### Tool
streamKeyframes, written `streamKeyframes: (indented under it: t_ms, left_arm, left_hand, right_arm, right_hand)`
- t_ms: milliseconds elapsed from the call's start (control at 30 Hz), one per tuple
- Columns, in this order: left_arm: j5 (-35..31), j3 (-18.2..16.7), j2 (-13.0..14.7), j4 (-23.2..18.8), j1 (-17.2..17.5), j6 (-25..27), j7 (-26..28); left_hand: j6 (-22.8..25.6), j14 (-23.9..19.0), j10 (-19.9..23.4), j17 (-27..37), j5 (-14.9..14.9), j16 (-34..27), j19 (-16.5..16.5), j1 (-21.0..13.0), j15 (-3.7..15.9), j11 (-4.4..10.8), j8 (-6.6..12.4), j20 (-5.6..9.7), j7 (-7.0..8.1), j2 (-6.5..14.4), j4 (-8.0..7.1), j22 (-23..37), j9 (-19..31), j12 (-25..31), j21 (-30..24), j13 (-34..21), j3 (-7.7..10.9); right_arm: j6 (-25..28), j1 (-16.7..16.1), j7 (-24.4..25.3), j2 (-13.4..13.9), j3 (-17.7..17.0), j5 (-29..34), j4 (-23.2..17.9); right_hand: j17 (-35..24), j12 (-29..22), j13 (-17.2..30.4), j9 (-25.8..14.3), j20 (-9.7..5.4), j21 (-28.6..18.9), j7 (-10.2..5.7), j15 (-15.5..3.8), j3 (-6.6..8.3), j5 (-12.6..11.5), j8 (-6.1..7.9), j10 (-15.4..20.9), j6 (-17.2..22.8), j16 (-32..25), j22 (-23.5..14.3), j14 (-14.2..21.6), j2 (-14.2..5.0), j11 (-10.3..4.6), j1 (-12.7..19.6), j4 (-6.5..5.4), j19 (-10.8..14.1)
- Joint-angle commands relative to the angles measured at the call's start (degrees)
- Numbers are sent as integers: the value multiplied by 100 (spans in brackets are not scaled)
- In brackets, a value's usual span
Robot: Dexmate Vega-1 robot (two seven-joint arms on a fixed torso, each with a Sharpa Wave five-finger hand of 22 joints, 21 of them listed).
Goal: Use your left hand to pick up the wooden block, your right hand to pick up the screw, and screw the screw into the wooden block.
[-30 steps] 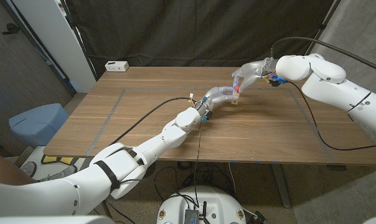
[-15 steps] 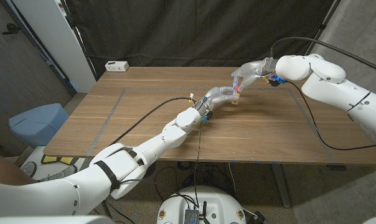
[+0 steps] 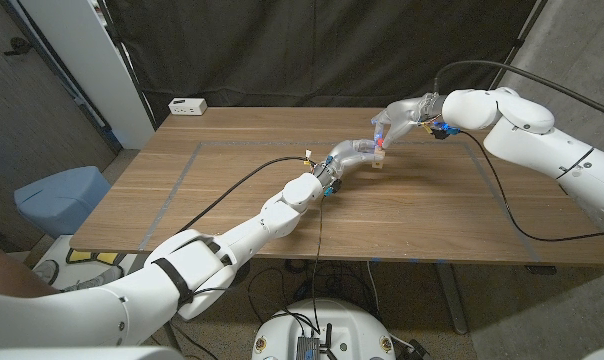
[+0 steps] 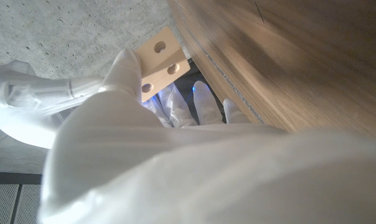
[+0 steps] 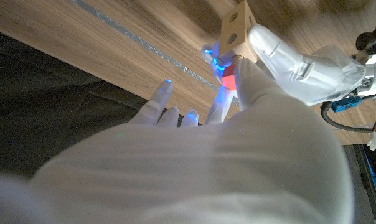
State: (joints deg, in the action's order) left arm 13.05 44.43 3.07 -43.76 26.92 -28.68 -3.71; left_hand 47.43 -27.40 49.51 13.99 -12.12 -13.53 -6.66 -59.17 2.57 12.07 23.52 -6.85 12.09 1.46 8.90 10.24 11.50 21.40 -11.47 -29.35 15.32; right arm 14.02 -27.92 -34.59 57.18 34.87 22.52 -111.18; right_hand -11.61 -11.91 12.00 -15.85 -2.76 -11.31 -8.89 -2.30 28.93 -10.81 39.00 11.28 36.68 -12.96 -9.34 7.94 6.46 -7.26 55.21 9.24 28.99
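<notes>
1. Nothing has visibly moved since the earlier pictures: both arms and the wooden block (image 3: pixel 378 160) sit where they were, so we seem to be in a slow, fine stage of the work.
2. We hold the wooden block in our left hand (image 3: pixel 352 154), out over the far middle of the table (image 3: pixel 232 190). In the left wrist view the fingers (image 4: pixel 122 68) clamp one side of the block (image 4: pixel 162 62) and its drilled holes face out.
3. Our right hand (image 3: pixel 397 120) meets it from the far right. In the right wrist view thumb and a fingertip (image 5: pixel 245 74) pinch the red-headed screw (image 5: pixel 228 78) right against the block (image 5: pixel 236 28), while the other fingers fan out apart.
4. We judge the step in hand to be driving the screw into its hole; how deep it sits we cannot tell.
5. To do it well, we should keep the block steady in the left hand, hold the screw in line with the hole, and turn in short twists with light push, re-pinching between turns so it does not tilt or slip free.
</notes>
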Motion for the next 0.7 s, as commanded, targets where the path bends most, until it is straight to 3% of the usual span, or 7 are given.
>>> streamKeyframes:
  t_ms: [33,700]
  left_arm:
    - [25,-2,-29,92,-34,-24,-39]
    - [53,-6,-85,258,-98,-77,-97]
  left_hand:
    - [469,-54,123,8,-43,4,-68,116,615,60,50,-8,-189,249,-39,19,74,22,-21,-511,22]
    - [471,-56,121,7,-48,8,-78,110,610,59,49,-14,-188,249,-36,19,74,15,-24,-511,26]
  right_arm:
    - [14,9,18,-23,26,-45,53]
    - [90,4,88,-65,66,-97,126]
  right_hand:
    - [-12,-31,5,-36,-134,15,15,-239,-27,4,53,65,45,-30,-9,53,-12,-6,48,6,78]
    - [-37,-47,3,-116,-170,12,112,-248,-146,17,200,208,154,-71,-8,153,-42,74,-85,-64,199]
